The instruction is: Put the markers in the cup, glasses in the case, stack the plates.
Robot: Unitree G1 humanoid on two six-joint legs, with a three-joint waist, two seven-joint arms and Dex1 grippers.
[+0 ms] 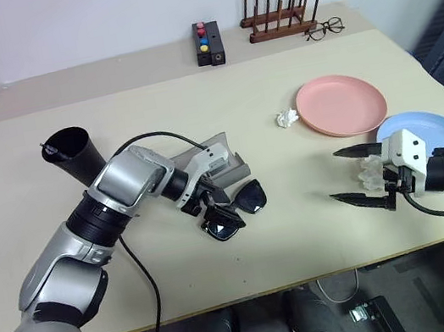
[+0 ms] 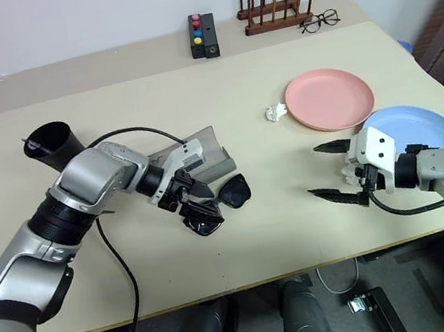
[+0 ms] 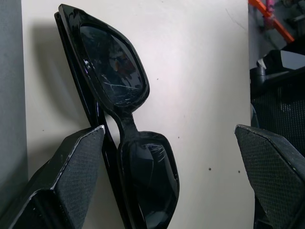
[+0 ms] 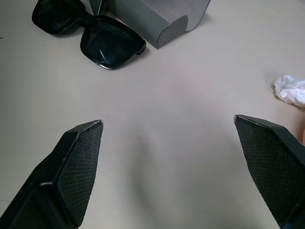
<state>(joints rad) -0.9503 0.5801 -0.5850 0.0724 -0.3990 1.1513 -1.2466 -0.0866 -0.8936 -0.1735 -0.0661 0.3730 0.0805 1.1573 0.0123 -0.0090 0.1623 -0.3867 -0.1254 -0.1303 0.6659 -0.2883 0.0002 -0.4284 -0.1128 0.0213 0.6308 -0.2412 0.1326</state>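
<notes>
The left gripper [image 2: 199,204] hangs over the black sunglasses [image 1: 242,207], fingers spread wide — one finger [image 3: 71,176] just beside the frame, nothing clamped. The sunglasses lie on the table [image 1: 195,110] just in front of the open grey case [image 1: 225,161]. The black cup [image 1: 74,153] holds a marker tip at its rim. The right gripper [image 1: 351,173] waits, fingers apart and empty, near the blue plate [image 1: 435,128]; the pink plate [image 1: 340,104] sits just behind — apart, unstacked.

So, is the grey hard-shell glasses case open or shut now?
Open. The grey hard-shell glasses case has its lid raised and lies empty on the beige table; the black thick-framed sunglasses lie outside, right beside it.
</notes>
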